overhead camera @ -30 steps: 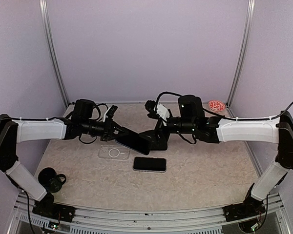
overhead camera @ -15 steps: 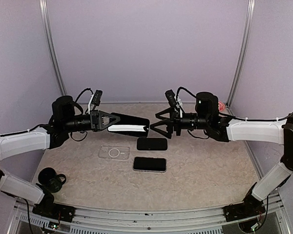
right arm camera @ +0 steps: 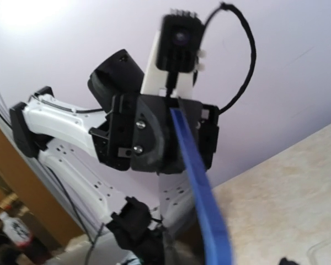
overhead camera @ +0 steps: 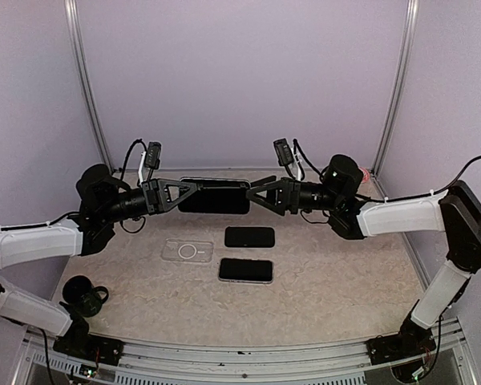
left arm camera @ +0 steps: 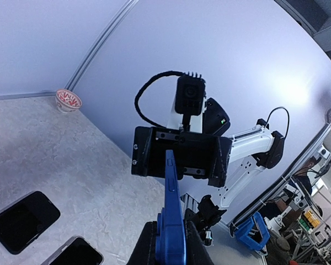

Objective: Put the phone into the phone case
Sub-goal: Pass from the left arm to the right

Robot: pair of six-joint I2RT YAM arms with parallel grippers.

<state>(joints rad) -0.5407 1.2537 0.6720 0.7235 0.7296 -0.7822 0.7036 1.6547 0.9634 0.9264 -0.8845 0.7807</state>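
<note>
**Asker:** While the phone (overhead camera: 214, 196) hung in the air above the tabletop (overhead camera: 329, 273), which arm had it?

**Watcher:** The left hand (overhead camera: 188, 192) was clamped on its left end, and the phone lay level between the two arms.

**Asker:** And the right hand (overhead camera: 256, 192)?

**Watcher:** Its fingers stood apart around the phone's right end. Whether they touched it, I could not tell.

**Asker:** Where was the phone case (overhead camera: 187, 251)?

**Watcher:** It was clear and lay flat on the tabletop, below the held phone and apart from it. Two dark phones (overhead camera: 249, 237) (overhead camera: 245, 270) lay just to its right.
</note>
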